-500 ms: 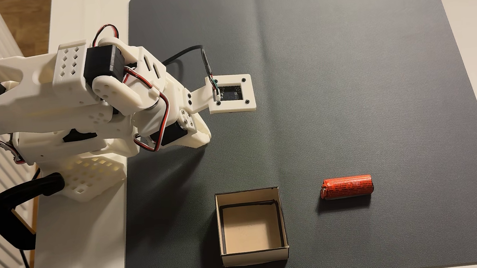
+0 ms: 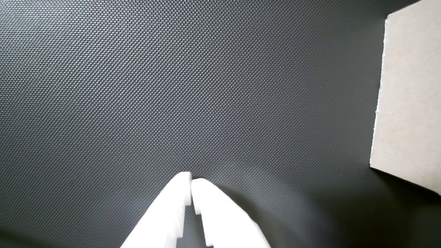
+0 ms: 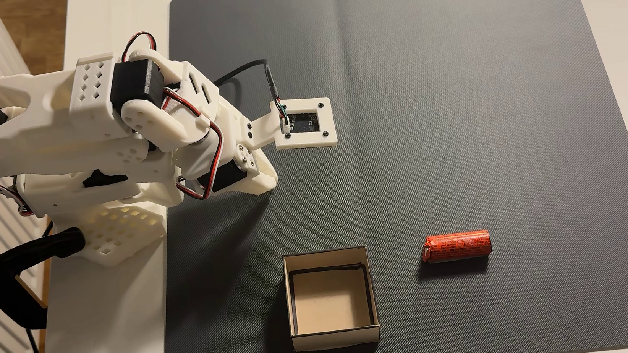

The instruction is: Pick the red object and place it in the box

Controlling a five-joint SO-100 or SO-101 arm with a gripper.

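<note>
While your white gripper [image 2: 191, 181] sits closed and empty at the wrist view's bottom, the orange-red printed cylinder [image 3: 457, 246] lies right of the square cardboard box [image 3: 334, 338].

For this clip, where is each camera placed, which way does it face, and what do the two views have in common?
Wrist view: rides on the arm, looks down past the closed white gripper at the dark mat; a pale wall of the box at the right edge.
Fixed view: above the table, looking straight down; the folded white arm at left, the box and the red object on the mat.
Shared: mat, box.
</note>
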